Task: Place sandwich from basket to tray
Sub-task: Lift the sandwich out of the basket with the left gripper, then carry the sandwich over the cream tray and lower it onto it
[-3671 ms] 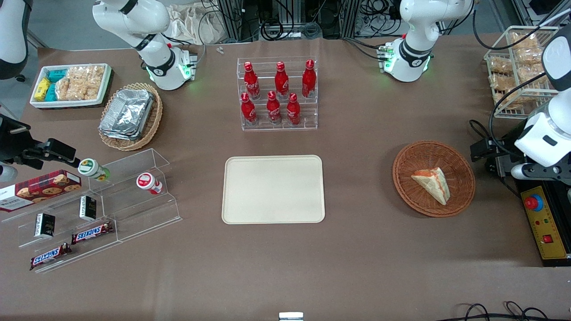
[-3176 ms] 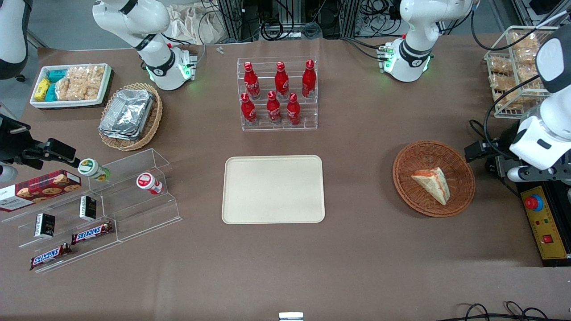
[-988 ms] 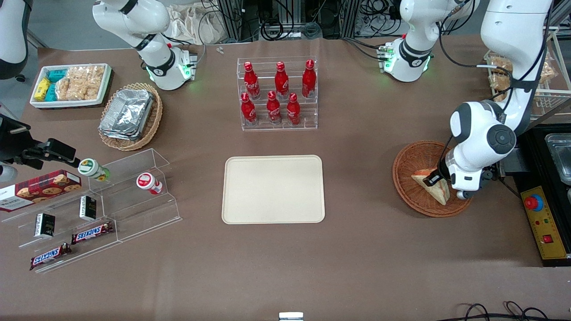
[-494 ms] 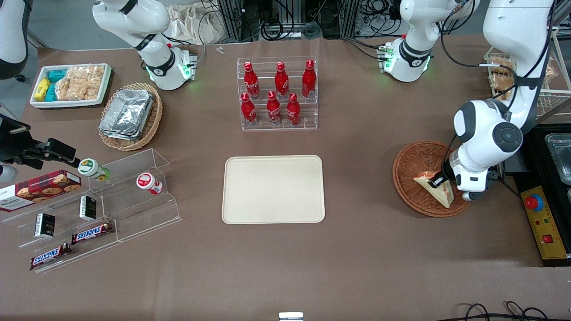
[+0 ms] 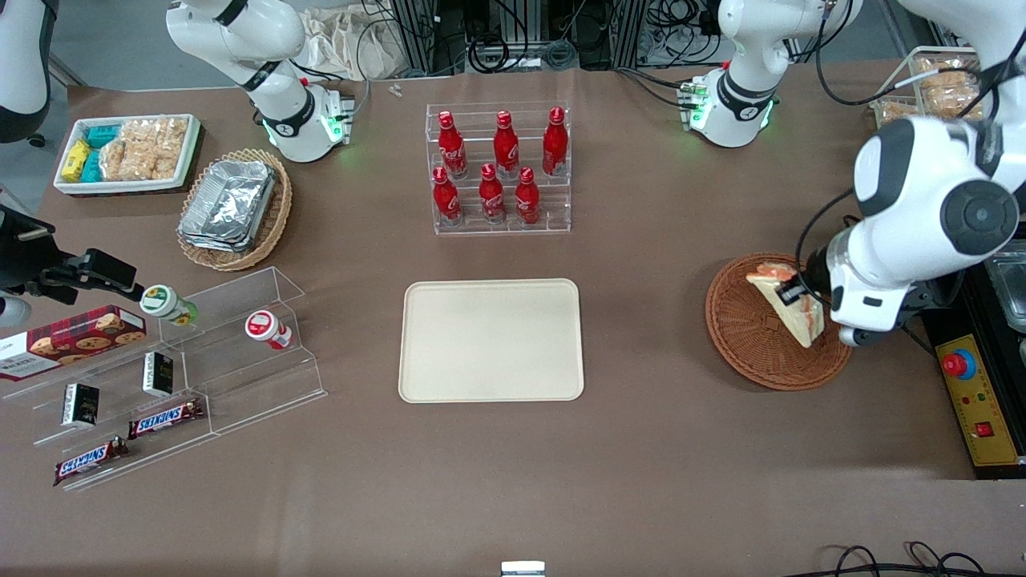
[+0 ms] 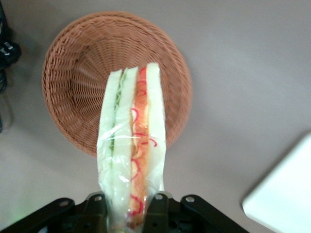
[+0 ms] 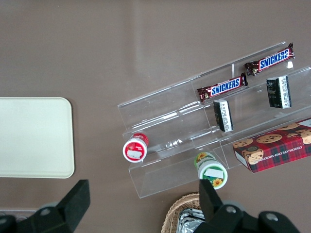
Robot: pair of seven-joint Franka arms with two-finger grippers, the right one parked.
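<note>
tray [image 5: 490, 340]: bare, flat on the table, well away from the gripper toward the parked arm's end; only one rounded corner [image 6: 286, 194] shows in the left wrist view
basket [image 5: 749, 336]: under the gripper, nothing lying in it; the part toward the working arm's end is covered by the wrist in the front view
sandwich [image 6: 132, 150]: lifted clear of the basket, wrapped in clear film, pinched about its middle, an end sticking out on either side of the fingers; in the front view [image 5: 789, 308] both its ends show, only part of its middle is hidden by the fingers
gripper [image 6: 130, 211]: clamped on the sandwich, above the basket; fingers [image 6: 156, 213] cut off by the frame edge, and only a dark bit shows in the front view [image 5: 793, 294]
arm [image 5: 922, 208]: bent over the basket, wrist turned downward, upper links running out of frame
</note>
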